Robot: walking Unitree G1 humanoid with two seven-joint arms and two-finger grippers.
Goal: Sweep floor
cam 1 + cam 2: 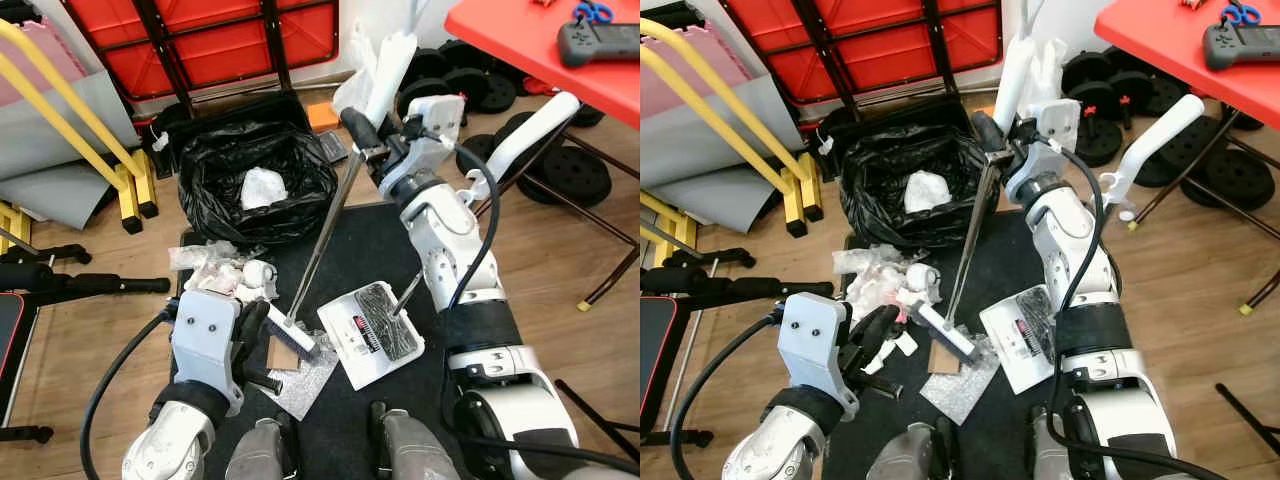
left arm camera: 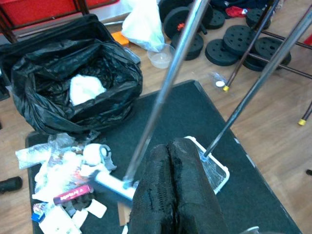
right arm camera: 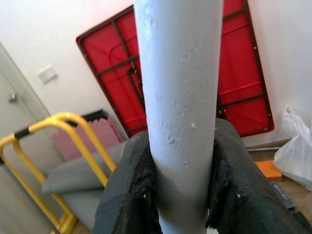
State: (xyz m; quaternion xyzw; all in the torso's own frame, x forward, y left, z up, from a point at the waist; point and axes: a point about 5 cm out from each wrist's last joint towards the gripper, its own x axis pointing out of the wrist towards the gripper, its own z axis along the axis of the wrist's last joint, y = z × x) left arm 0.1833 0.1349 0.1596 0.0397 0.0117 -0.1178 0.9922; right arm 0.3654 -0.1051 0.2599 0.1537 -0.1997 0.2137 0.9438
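Right wrist view looks straight along the broom (image 3: 180,112) handle, a pale grey pole clamped between the right gripper's (image 3: 181,180) two black fingers, which press on it from either side. From the head views the right gripper (image 1: 372,140) holds the handle near its upper end, and the thin metal shaft slants down and toward the robot to a small pale brush head lying on the dark mat (image 1: 380,240), close in front of the left gripper (image 1: 250,325). The left gripper hovers low just beside that head, its two fingers (image 2: 168,185) pressed together with nothing between them. A white dustpan (image 1: 372,332) with a dark ribbed face lies on the mat just right of the brush head, its own thin handle rising toward the right arm. Scraps (image 1: 225,272) of white paper, wrappers and a small roll sit heaped at the mat's far left edge, between the left gripper and a black bag (image 1: 255,185) that stands open with a white crumpled wad inside. A clear plastic sheet and a brown cardboard piece lie under the brush head. The wooden floor (image 1: 560,250) surrounds the mat, with black weight plates (image 1: 570,170) beyond under a red table (image 1: 520,30).
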